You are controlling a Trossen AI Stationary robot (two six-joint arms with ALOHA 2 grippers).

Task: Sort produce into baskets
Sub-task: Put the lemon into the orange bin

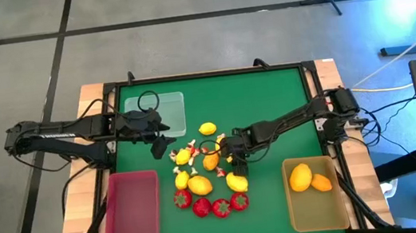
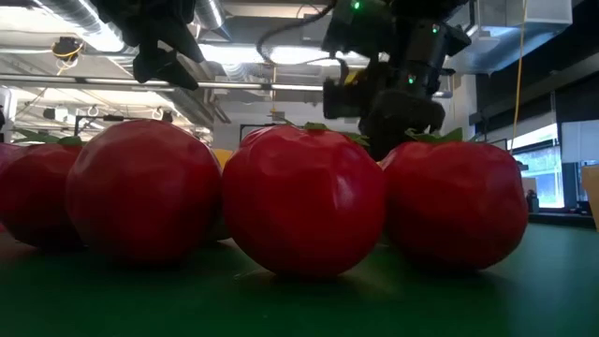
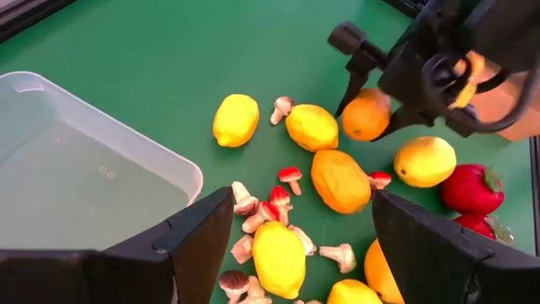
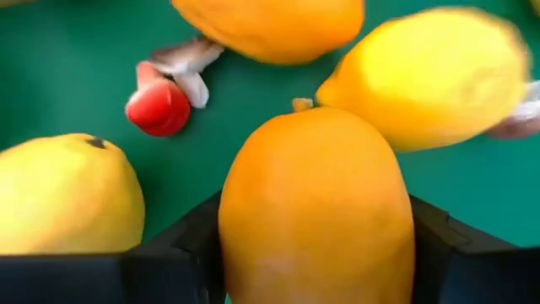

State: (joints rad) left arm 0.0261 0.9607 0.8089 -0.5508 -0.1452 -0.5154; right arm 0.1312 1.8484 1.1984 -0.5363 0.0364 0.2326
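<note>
My right gripper (image 1: 216,157) is in the middle of the green mat, shut on an orange fruit (image 4: 316,203) within the loose pile of produce. Around it lie yellow lemons (image 1: 199,184), small mushroom bits (image 3: 289,177) and a row of red tomatoes (image 1: 220,206) nearer the front edge. My left gripper (image 1: 164,147) hangs open above the mat between the clear basket (image 1: 166,114) and the pile, touching nothing. The red basket (image 1: 131,208) is at the front left. The tan basket (image 1: 316,203) at the front right holds a lemon (image 1: 300,177) and an orange piece (image 1: 321,183). My right gripper pinches the orange fruit by its two opposite sides (image 4: 240,228), one finger (image 4: 190,241) on each side. The fingers come steeply from above, slanting in from the table's right. Whether the fruit is clear of the mat, I cannot tell.
Lemons lie close on both sides of the held fruit (image 4: 63,194) (image 4: 430,76), and a red-capped mushroom (image 4: 160,105) lies just beyond. The tomatoes (image 2: 304,201) fill the low view. Bare green mat stretches between the pile and the tan basket.
</note>
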